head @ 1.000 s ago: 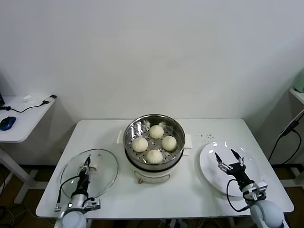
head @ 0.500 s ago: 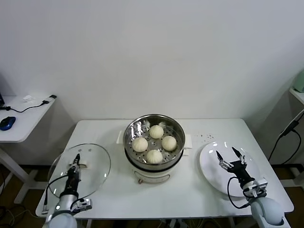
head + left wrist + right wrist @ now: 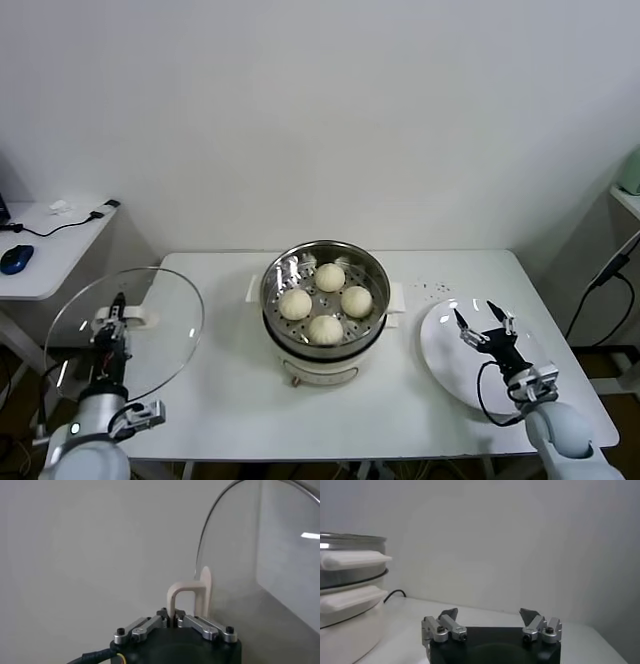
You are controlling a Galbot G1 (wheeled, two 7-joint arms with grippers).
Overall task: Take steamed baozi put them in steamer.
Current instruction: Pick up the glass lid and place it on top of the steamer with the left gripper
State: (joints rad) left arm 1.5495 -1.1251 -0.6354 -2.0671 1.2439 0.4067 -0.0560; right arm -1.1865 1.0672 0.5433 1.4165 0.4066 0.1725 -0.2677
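Glass now hangs in the air where it lay flat a second ago: my left gripper (image 3: pixel 112 322), pinched tight on the white handle (image 3: pixel 189 596) of the glass lid (image 3: pixel 125 330), has lifted the lid off the white table (image 3: pixel 230 400) and swung it up and outward, so it hangs nearly level past the table's left edge. That matters, I judge, because all four steamed baozi (image 3: pixel 324 296) already sit in the steamer (image 3: pixel 324 292), well off to the right of this gripper at the table's centre; the loading looks done, and what remains is probably to carry the lid across and set it over the basket. My right gripper (image 3: pixel 484 325), fingers spread and holding nothing, has moved forward a little and hovers over the bare white plate (image 3: pixel 445 355), with the steamer's white side handle (image 3: pixel 353 560) out beyond its fingertips. Beneath both grippers the tabletop is smooth and matte white. A plain pale wall backs the scene; beyond my left gripper stands a second white desk (image 3: pixel 45 250) with a blue mouse (image 3: pixel 14 258) and a cable on it.
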